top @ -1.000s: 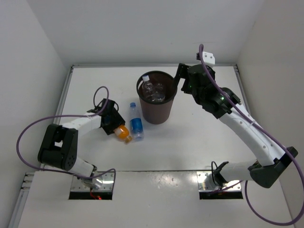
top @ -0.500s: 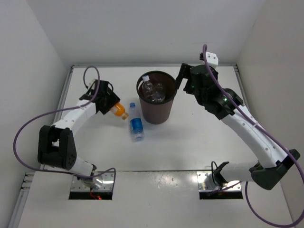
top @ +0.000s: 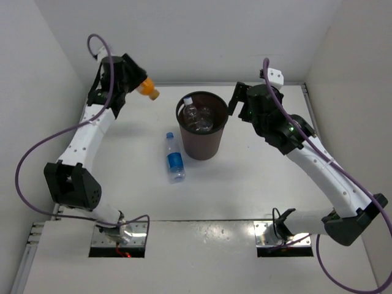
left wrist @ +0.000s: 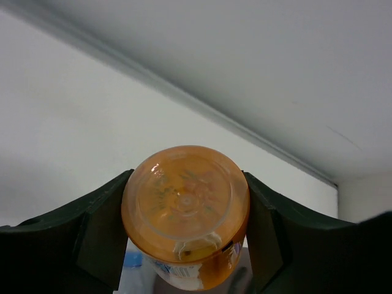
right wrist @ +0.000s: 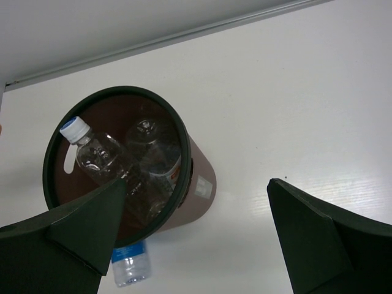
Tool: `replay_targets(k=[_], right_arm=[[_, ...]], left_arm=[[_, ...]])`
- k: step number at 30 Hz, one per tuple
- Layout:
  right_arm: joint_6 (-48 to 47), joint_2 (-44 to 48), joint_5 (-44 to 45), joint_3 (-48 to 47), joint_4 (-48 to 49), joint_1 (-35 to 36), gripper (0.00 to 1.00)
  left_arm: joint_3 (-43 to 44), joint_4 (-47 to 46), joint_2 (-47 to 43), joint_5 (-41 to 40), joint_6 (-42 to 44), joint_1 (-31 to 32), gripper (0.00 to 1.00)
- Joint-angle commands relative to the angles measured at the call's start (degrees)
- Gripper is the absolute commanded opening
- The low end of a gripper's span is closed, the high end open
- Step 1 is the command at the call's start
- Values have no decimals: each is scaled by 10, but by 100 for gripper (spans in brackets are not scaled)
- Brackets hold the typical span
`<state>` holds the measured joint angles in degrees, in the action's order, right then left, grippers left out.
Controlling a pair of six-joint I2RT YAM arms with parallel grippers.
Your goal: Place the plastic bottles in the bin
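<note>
White walls close in a white tabletop (top: 257,171) on three sides. From above, we see the left gripper (top: 135,82) raised high at the back left. It is clamped on the stubby orange plastic bottle (top: 147,90), whose free end points toward the round, tapered dark brown plastic bin (top: 211,144). Bottle and bin are apart. Two clear plastic bottles (top: 197,116) lie inside the bin. A clear bottle with a blue label and blue cap (top: 175,159) lies flat on the table just left of the bin's foot. The right gripper (top: 236,103) hangs beside the bin's right rim, its jaws spread and holding nothing.

Through the left wrist camera we look at the orange bottle's round base, pinched between two dark fingers (left wrist: 101,236), one touching each side.

Through the right wrist camera we see that arm's own fingers (right wrist: 79,226) standing wide apart with nothing between them. Below them we look into the bin, where the two clear bottles lean together, one with a pale cap. The blue-labelled bottle shows on the table past the bin's lower edge.
</note>
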<state>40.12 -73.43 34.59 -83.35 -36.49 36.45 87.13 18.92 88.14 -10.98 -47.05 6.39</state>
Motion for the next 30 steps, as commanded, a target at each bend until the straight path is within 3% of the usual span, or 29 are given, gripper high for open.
replay_targets(k=[1, 7, 14, 21, 23, 24, 25, 30], right_arm=[[9, 13, 16, 2, 6, -6, 99], [20, 19, 11, 7, 12, -11, 99], [25, 24, 11, 13, 7, -16, 99], [25, 29, 6, 24, 13, -22, 99], [25, 23, 6, 24, 13, -27, 99], [25, 23, 0, 24, 13, -27, 99], [25, 23, 0, 24, 13, -27, 99], [25, 23, -5, 24, 13, -32, 99]], left_arm=[[71, -71, 19, 54, 94, 63, 34], [125, -85, 50, 41, 209, 222, 34], [74, -78, 24, 21, 222, 269, 34], [-3, -78, -10, -9, 216, 313, 40], [-23, -78, -15, -9, 216, 313, 48], [-23, -78, -20, -14, 216, 313, 56], [-30, -78, -20, -29, 216, 321, 100], [40, -67, -14, -176, 245, 330, 100]])
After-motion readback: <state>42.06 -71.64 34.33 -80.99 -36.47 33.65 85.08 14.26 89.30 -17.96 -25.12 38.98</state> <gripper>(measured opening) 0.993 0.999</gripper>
